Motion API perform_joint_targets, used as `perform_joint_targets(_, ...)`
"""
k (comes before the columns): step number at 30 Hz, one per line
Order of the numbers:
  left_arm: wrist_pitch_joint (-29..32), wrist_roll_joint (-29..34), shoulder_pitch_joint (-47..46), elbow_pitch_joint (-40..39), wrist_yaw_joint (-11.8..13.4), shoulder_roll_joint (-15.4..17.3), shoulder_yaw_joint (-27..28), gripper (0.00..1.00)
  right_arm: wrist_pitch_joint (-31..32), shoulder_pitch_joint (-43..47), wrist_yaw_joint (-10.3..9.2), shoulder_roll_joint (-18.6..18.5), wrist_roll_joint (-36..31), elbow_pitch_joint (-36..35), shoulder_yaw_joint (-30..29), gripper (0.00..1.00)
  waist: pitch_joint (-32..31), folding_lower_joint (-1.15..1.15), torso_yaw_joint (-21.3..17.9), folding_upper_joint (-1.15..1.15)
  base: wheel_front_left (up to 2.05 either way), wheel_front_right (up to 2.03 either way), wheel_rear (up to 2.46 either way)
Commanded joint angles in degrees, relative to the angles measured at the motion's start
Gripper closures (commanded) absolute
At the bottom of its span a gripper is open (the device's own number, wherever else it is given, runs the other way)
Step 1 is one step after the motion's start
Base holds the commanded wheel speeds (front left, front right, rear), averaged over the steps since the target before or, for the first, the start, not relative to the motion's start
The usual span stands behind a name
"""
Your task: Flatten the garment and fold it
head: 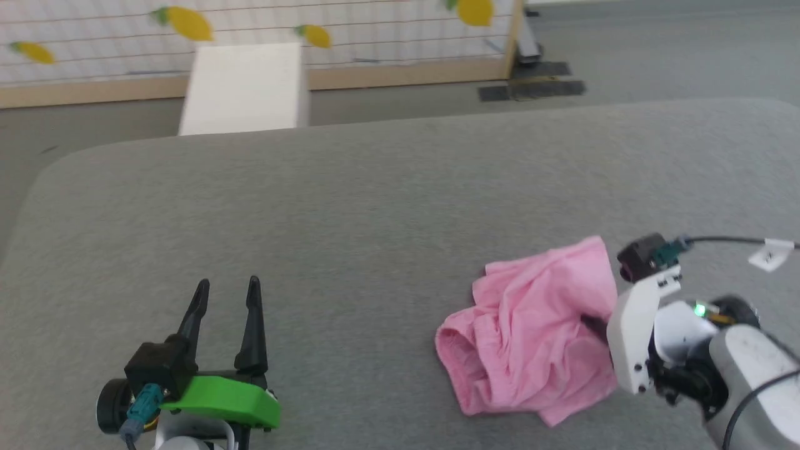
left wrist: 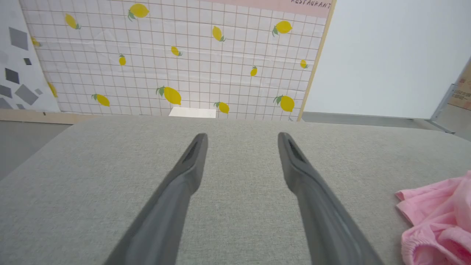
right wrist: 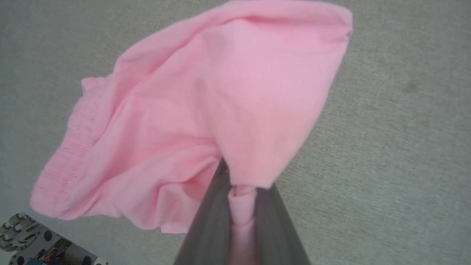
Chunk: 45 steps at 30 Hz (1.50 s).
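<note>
Pink, thin and wrinkled: the garment (head: 531, 331), heaped on the near right part of a grey, fabric-covered tabletop (head: 375, 206). Lies bunched rather than flat, its longer run slanting from a gathered, elastic-looking band at the near left up to a loose corner at the far right. Meets the right hand (head: 594, 322) at its right edge, reached in from the right. Seen from the right wrist, the same hand (right wrist: 244, 191) clenched on a narrow rolled fold of the pink cloth (right wrist: 206, 110), the rest fanning away beyond the fingertips. Well apart to the left, the left hand (head: 228, 284), released and grasping nothing, pointing away from the robot. From the left wrist, spread fingers (left wrist: 176, 184) over bare grey, with a pink edge (left wrist: 438, 217) low at the far right. So: cloth to the right of the free hand, and the gathered band the end nearer to it; probably the edge to take for pulling the heap flat. Legible writing: "RESTAURANT" (left wrist: 311, 4) atop a lemon-printed wall panel (left wrist: 176, 73). Marks on a white cable tag (head: 772, 253) too small to read.
</note>
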Motion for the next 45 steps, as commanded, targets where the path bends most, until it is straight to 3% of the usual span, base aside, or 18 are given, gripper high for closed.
perform_joint_targets(1, -0.22, 0.51, -0.85, -0.6, -0.25, -0.1, 0.05, 0.0, -0.08, -2.25, -0.06, -0.87, -1.12, -0.31, 0.92, 1.0, 2.48, 0.0, -6.36, 0.39, 0.0, 0.0, 0.0)
perform_joint_targets(7, 0.46, 1.96, -4.64, -3.25, -1.26, 1.26, -0.99, 0.0, -2.25, -8.8, -0.06, -4.18, -5.38, 2.39, 3.23, 1.0, 9.62, 0.0, -13.41, 0.39, 0.0, 0.0, 0.0)
perform_joint_targets(13, 2.56, 3.65, -10.06, -6.58, -2.87, 3.35, -2.33, 0.0, -7.16, -14.42, -0.06, -7.06, -8.1, 7.76, 0.93, 1.0, 18.42, 0.0, -17.38, 0.39, 0.0, 0.0, 0.0)
perform_joint_targets(25, 7.5, 6.82, -21.54, -12.71, -5.93, 6.11, -5.33, 0.0, -19.01, -23.99, -0.06, -13.19, -15.12, 23.65, -11.44, 1.0, 31.44, 0.0, -16.71, 0.39, 0.0, 0.0, 0.0)
perform_joint_targets(32, 8.25, 7.36, -24.03, -14.48, -6.21, 6.65, -5.79, 0.0, -27.26, -28.9, -0.06, -11.01, -22.52, 32.21, -20.69, 1.0, 34.53, 0.0, -15.25, 0.39, 0.0, 0.0, 0.0)
perform_joint_targets(33, 8.2, 7.37, -24.05, -14.46, -6.17, 6.68, -5.8, 0.0, -27.44, -29.02, -0.06, -10.57, -23.78, 33.39, -21.11, 0.76, 34.61, 0.0, -15.03, 0.39, 0.0, 0.0, 0.0)
perform_joint_targets(34, 8.15, 7.38, -23.98, -14.41, -6.08, 6.73, -5.77, 0.0, -28.13, -29.28, -0.06, -10.02, -24.62, 34.32, -21.98, 0.62, 34.61, 0.0, -14.88, 0.39, 0.0, 0.0, 0.0)
perform_joint_targets(35, 8.1, 7.35, -23.87, -14.38, -5.95, 6.74, -5.72, 0.0, -29.44, -29.56, -0.06, -9.72, -26.06, 35.16, -22.97, 0.22, 34.61, 0.0, -14.73, 0.39, 0.0, 0.0, 0.0)
perform_joint_targets(36, 7.99, 7.31, -23.75, -14.29, -5.84, 6.75, -5.66, 0.0, -30.15, -29.59, -0.06, -9.68, -27.47, 35.94, -23.63, 0.0, 34.47, 0.0, -14.58, 0.39, 0.0, 0.0, 0.0)
perform_joint_targets(45, 5.38, 5.78, -20.08, -11.59, -4.05, 5.51, -5.07, 0.0, -42.48, -27.22, -0.06, -8.03, -41.71, 37.74, -35.63, 0.0, 28.48, 0.0, -14.23, 0.39, 0.0, 0.0, 0.0)
